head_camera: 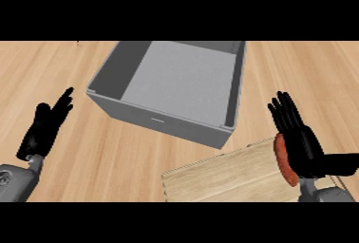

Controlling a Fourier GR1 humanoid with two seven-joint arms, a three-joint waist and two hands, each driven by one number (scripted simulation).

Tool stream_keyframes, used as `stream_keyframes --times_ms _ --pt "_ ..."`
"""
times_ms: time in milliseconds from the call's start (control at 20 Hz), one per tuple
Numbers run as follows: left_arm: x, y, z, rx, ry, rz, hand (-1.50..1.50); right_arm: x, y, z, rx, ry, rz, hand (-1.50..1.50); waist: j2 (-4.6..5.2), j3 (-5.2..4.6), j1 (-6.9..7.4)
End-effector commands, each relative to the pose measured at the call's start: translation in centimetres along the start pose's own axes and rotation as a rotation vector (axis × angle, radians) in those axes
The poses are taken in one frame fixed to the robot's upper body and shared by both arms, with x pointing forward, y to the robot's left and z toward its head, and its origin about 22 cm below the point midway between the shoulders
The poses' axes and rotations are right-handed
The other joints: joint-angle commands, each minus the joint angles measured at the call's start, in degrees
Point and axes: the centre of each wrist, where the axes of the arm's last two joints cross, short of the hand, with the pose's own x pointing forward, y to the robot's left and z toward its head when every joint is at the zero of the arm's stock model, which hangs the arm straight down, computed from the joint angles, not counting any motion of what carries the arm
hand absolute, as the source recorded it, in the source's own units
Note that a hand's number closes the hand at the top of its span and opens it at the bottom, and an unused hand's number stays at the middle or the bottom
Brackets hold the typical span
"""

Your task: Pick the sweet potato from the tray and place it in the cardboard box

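Note:
A reddish-brown sweet potato [282, 159] lies on the pale wooden tray [224, 180] at the lower right, its long side by the little-finger edge of my right hand [301, 142]. That hand is held flat, palm up, partly over it, fingers straight and pointing away from me, the thumb out to the right. The grey open-topped box [179, 83] sits at the upper middle, its inside bare. My left hand [45, 128] rests open at the left edge, fingers up, well clear of the box and the tray.
The wooden counter [91, 161] runs all round the box and tray. The tray's near corner reaches the picture's lower edge. A gap of counter separates the box's front wall from the tray's far edge.

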Motion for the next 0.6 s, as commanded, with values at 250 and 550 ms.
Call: stream_keyframes --times_ms 250,550 --pt "-1.9 5.1 0.8 0.271 -0.084 -0.132 0.00 7.2 -4.4 -0.9 0.550 -0.259 0.278 -1.50 0.12 -1.07 0.49" --pt "-3.3 3.1 0.9 0.254 -0.058 -0.086 0.00 5.9 -11.4 1.4 0.629 -0.405 0.656 -1.50 1.11 -0.82 -0.62"
